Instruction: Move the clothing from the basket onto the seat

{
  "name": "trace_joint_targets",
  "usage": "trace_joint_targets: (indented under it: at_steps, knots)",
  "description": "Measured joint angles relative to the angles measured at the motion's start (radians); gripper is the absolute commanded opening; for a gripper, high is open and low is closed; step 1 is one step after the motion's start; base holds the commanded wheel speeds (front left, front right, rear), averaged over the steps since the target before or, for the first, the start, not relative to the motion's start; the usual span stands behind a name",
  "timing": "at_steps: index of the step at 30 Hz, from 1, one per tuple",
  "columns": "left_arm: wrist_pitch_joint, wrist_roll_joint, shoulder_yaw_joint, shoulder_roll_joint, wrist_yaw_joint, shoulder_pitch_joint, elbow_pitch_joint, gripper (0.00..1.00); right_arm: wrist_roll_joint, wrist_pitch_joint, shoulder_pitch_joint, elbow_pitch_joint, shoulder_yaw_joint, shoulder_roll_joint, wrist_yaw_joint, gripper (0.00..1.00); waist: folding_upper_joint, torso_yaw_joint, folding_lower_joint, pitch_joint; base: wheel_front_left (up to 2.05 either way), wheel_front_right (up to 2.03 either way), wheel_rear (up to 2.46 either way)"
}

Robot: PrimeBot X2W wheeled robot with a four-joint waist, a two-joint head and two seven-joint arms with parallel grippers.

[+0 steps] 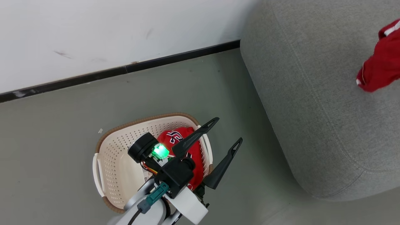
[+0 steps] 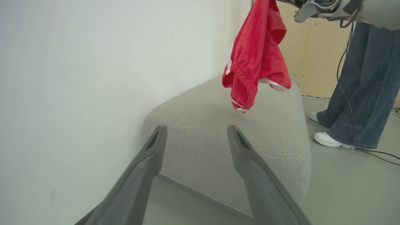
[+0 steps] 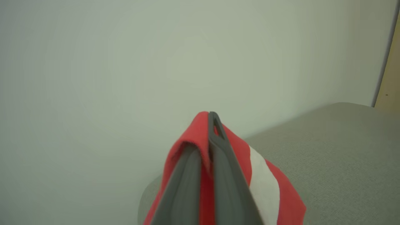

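One red garment with lettering point(image 1: 170, 136) lies in the cream basket point(image 1: 118, 162) on the floor. My left gripper point(image 1: 227, 129) hovers over the basket's right rim, open and with nothing between its fingers. It points toward the grey seat point(image 1: 312, 93). In the left wrist view its fingers point(image 2: 196, 132) stand apart in front of the seat point(image 2: 218, 125). A second red garment with white trim point(image 2: 256, 53) hangs above the seat, also seen at the head view's right edge point(image 1: 381, 59). My right gripper point(image 3: 207, 131) is shut on this garment point(image 3: 268, 184), over the seat point(image 3: 337, 156).
A white wall point(image 1: 109, 31) with a dark baseboard runs behind the basket and the seat. A person in jeans and white shoes point(image 2: 359, 93) stands beside the seat's far side, with cables on the floor there. Grey floor lies between basket and seat.
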Motion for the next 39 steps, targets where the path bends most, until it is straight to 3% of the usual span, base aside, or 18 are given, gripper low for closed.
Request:
trace_joint_targets:
  at_steps: [10, 20, 30, 31, 33, 34, 35, 39]
  knots:
    - [0.027, 0.019, -0.023, 0.004, -0.002, -0.042, -0.029, 1.0, -0.045, -0.091, -0.043, 0.111, -0.046, -0.015, 0.0, 0.0, 0.0, 0.031, 0.0, 0.071, 0.0, 0.0, 0.0]
    - [0.056, 0.027, -0.049, 0.01, -0.014, -0.058, -0.034, 1.0, -0.074, -0.116, 0.002, 0.259, -0.001, 0.092, 0.0, 0.0, 0.0, 0.056, 0.0, 0.128, 0.0, 0.0, 0.0]
    - [0.057, 0.03, -0.045, 0.01, -0.016, -0.09, -0.039, 1.0, -0.076, -0.134, 0.002, 0.291, 0.063, 0.119, 0.0, 0.02, 0.0, 0.065, 0.0001, 0.175, 0.0, 0.0, 0.0]
    - [0.057, 0.03, -0.043, 0.01, -0.018, -0.092, -0.039, 1.0, -0.081, -0.135, 0.004, 0.291, 0.073, 0.119, 0.0, 0.27, 0.0, 0.064, 0.0, 0.178, 0.0, 0.0, 0.0]
    - [0.056, 0.03, -0.039, 0.011, -0.018, -0.093, -0.039, 1.0, -0.081, -0.136, 0.009, 0.291, 0.082, 0.125, 0.0, 0.61, 0.0, 0.062, 0.0, 0.184, 0.0, 0.0, 0.0]
    - [0.055, 0.03, -0.035, 0.012, -0.018, -0.093, -0.038, 1.0, -0.081, -0.137, 0.012, 0.291, 0.089, 0.13, 0.0, 0.9, 0.0, 0.06, 0.0, 0.185, 0.0, 0.0, 0.0]
    - [0.055, 0.029, -0.031, 0.012, -0.018, -0.093, -0.037, 1.0, -0.081, -0.137, 0.015, 0.291, 0.099, 0.133, 0.0, 1.0, 0.0, 0.059, 0.0, 0.186, 0.0, 0.0, 0.0]
    - [0.053, 0.028, -0.022, 0.014, -0.018, -0.094, -0.024, 1.0, -0.081, -0.143, 0.033, 0.287, 0.117, 0.142, 0.0, 1.0, 0.0, 0.052, 0.0, 0.185, 0.0, 0.0, 0.0]
